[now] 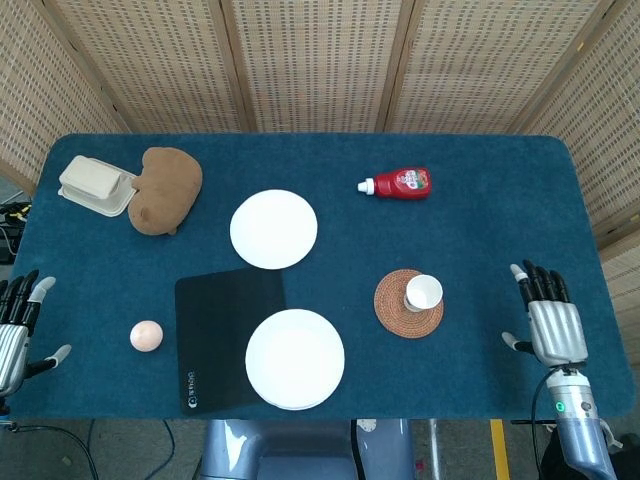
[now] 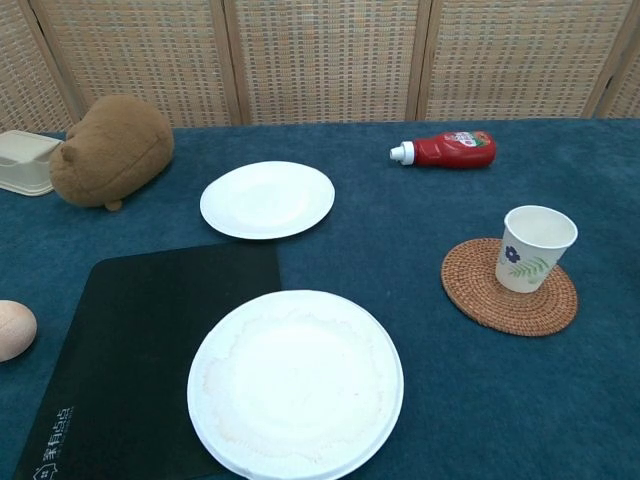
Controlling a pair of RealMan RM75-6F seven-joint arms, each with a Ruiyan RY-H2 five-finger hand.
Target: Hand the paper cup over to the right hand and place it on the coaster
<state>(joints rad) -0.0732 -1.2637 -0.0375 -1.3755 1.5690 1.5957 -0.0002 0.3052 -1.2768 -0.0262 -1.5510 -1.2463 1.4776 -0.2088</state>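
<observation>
The white paper cup, printed with a blue flower, stands upright on the round woven coaster right of the table's middle. My right hand is open near the table's front right corner, well away from the cup, fingers spread and holding nothing. At the front left edge, my left hand is open too, also empty. Neither hand shows in the chest view.
Two white plates and a black mat lie in the middle. An egg sits left of the mat. A brown plush toy and a cream box are at the back left. A ketchup bottle lies behind the coaster.
</observation>
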